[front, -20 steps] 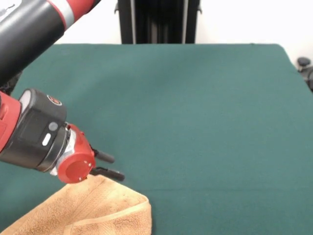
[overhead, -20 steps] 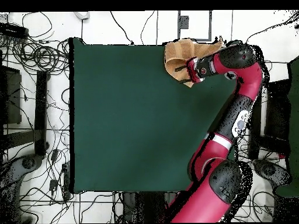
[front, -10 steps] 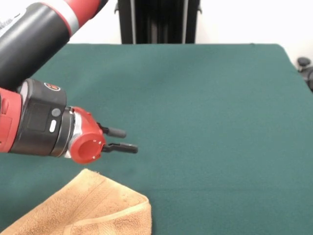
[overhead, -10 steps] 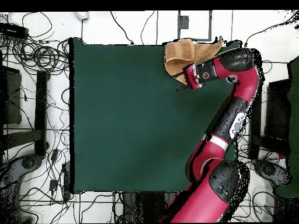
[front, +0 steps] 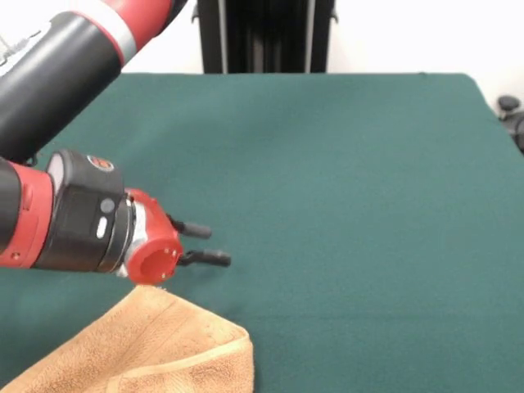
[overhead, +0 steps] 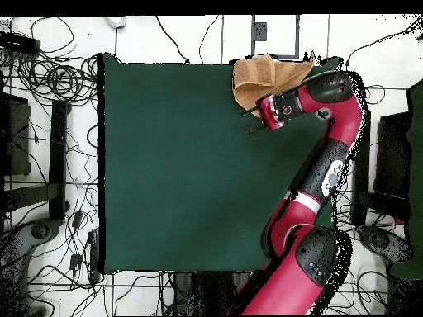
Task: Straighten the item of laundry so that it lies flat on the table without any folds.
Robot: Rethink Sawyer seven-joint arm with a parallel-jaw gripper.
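Note:
The golden-tan towel (front: 151, 352) lies bunched and folded at the table's near left corner in the front view, running off the bottom edge. In the overhead view the towel (overhead: 258, 76) sits at the top edge of the table, right of middle. The gripper (front: 214, 246) hovers just above and beside the towel's upper corner, pointing sideways over bare felt. Its fingers (front: 196, 231) stand apart with nothing between them. The overhead view shows the gripper (overhead: 250, 122) just below the towel. The dark green table (front: 344, 164) is far larger than the towel.
The robot's black pedestal (front: 264, 37) stands at the table's far side. In the overhead view the red arm (overhead: 335, 157) runs along the table's right edge (overhead: 248, 206). Cables (overhead: 49, 82) lie on the floor around the table.
The gripper was over the towel's upper corner, then moved off it and shifted toward the table's middle. It has now sunk slightly. The towel stays put.

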